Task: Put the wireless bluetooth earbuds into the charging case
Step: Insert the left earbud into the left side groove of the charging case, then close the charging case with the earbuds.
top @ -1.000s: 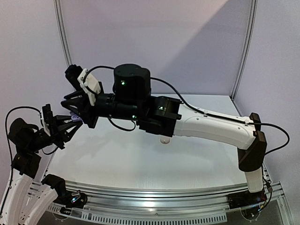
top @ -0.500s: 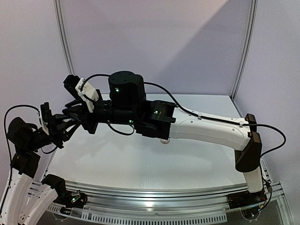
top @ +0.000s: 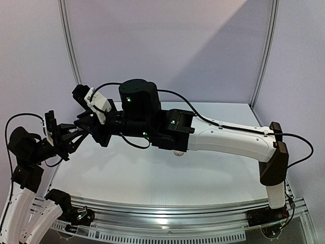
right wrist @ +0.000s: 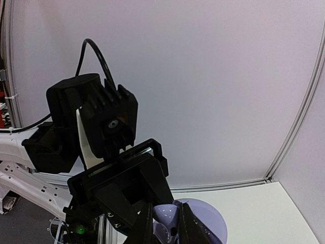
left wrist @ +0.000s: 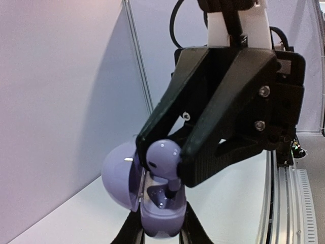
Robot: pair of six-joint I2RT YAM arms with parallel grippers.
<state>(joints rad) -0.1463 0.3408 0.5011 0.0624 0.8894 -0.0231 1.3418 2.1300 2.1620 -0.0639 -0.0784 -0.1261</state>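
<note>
Item, nearest: both arm bases bolted at the near edge of the white table (top: 152,178), the left arm rising at the left side and the right arm reaching across the table toward it. Item: left gripper (left wrist: 161,235), raised above the table's left edge, its two fingers closed against either side of the charging case (left wrist: 160,218). The case is a round lilac shell held clear of the table and open, with its lid (left wrist: 118,175) swung out to the left in the left wrist view and its inner cavity facing up. Item: right gripper (left wrist: 166,161), meeting the left one from above, its jaws pinched tight on one lilac earbud (left wrist: 163,152). The earbud's round head shows between the black fingertips, directly over the open cavity and just beside the lid's rim; whether it touches the case cannot be told. Item: a small pale round object (top: 176,152) on the table beneath the right forearm, too small to identify. Item, farthest: plain pale wall panels (top: 167,46) with grey upright frame bars behind the table.
</note>
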